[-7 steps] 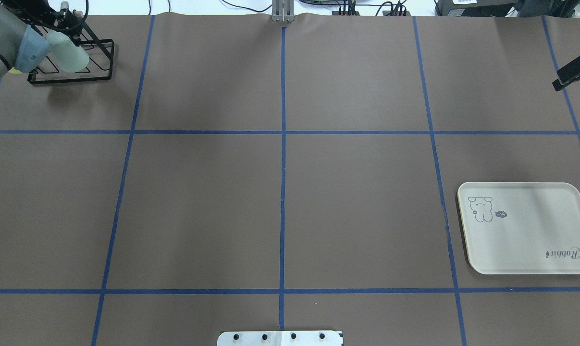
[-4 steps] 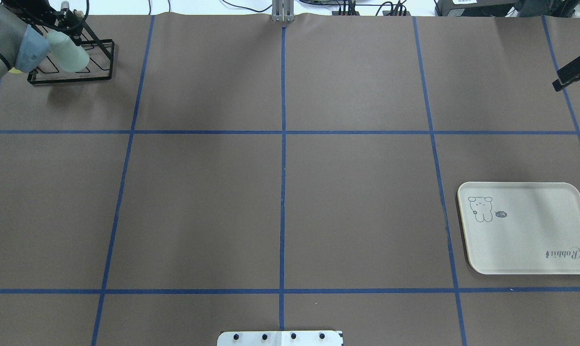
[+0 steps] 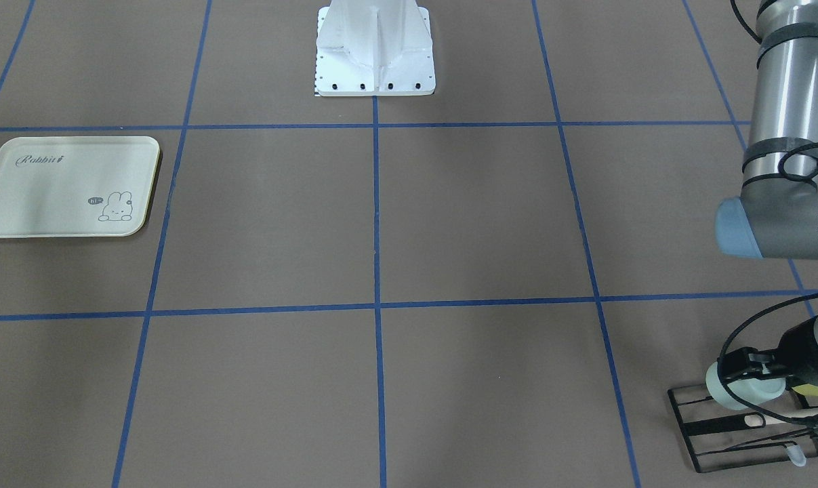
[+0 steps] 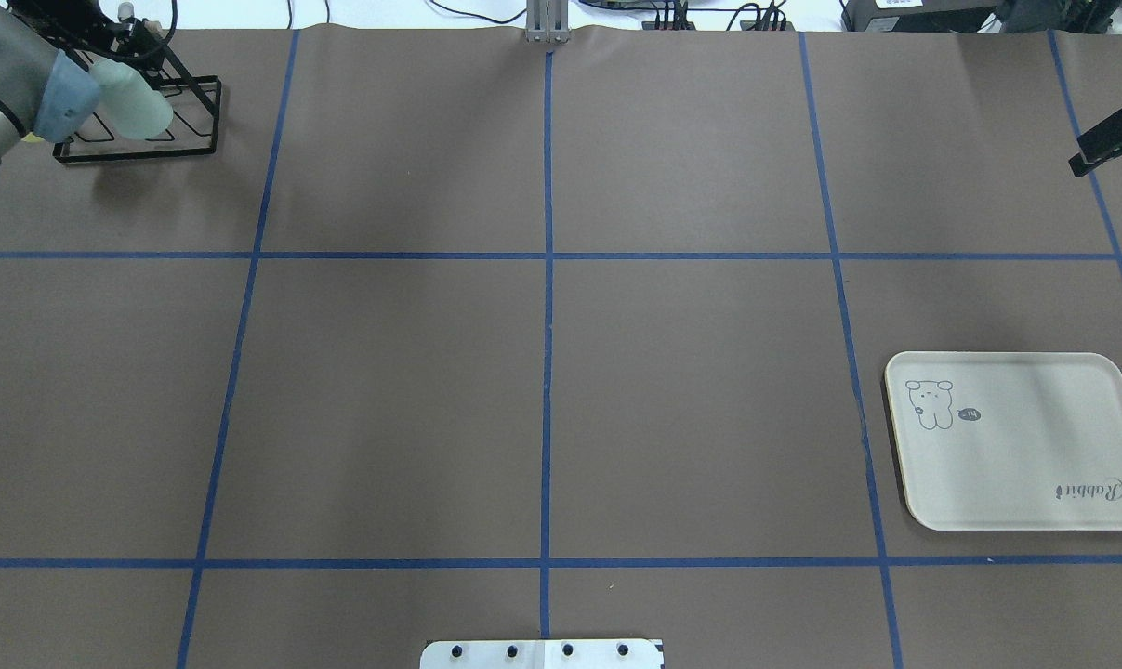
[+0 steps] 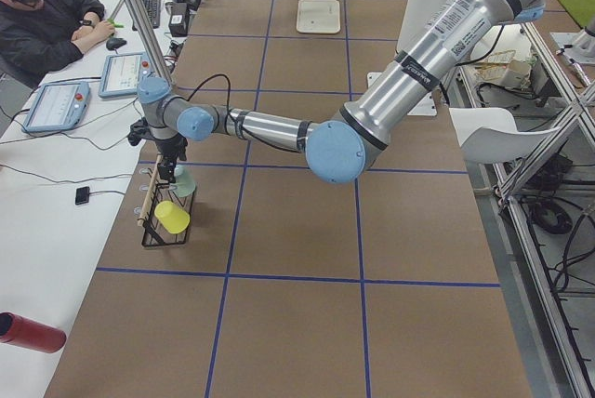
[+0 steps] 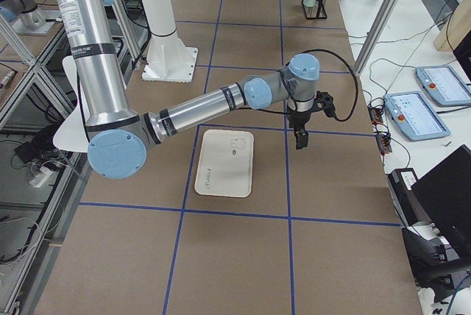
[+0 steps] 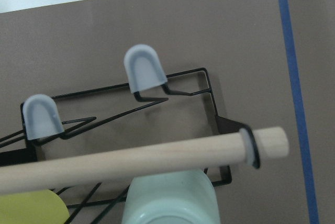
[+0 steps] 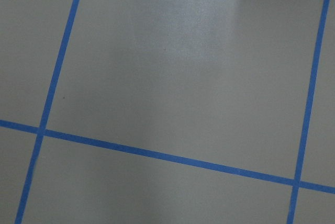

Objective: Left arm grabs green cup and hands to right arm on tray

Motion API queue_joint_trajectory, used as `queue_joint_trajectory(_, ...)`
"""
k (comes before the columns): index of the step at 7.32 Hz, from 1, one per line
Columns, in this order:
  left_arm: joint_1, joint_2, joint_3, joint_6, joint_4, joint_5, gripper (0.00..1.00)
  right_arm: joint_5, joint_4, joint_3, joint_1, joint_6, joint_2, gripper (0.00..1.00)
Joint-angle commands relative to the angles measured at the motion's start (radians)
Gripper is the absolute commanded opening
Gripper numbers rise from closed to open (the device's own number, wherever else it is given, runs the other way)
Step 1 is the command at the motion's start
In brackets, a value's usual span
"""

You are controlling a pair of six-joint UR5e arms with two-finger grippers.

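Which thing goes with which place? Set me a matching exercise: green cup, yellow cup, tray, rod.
1 green cup
2 yellow cup
3 tray
4 rod

A flat on the table, robot's right
B in the left end effector
C sitting in the rack
D through a loop on the rack

Pairs: 1-C, 2-C, 3-A, 4-D

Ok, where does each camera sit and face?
Front-facing: across the table, facing the base; left arm at its right.
Overhead: behind the robot, looking forward and down; left arm top left, right end effector top right.
Exterior left: table's left end, looking along it; left arm near.
Exterior right: opposite end; right arm near.
Left wrist: down on the rack and green cup; no arm shows.
Right wrist: down on taped tabletop; no arm shows.
Front-facing and overhead share the tray.
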Motion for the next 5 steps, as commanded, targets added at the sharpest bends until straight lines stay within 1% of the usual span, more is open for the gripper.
queue_joint_trajectory(1,0.003,0.002,0.004,0.000,-0.001,0.000,0.99,0.000,0.001,0.000,0.000,0.000,0.000,1.00)
queue_joint_trajectory(4,0.009,0.002,0.005,0.000,-0.001,0.002,0.99,0.000,0.001,0.000,0.000,0.000,0.000,1.00)
queue_joint_trajectory(5,0.009,0.002,0.005,-0.001,-0.001,0.002,0.98,0.000,0.001,0.000,0.000,0.000,0.000,1.00)
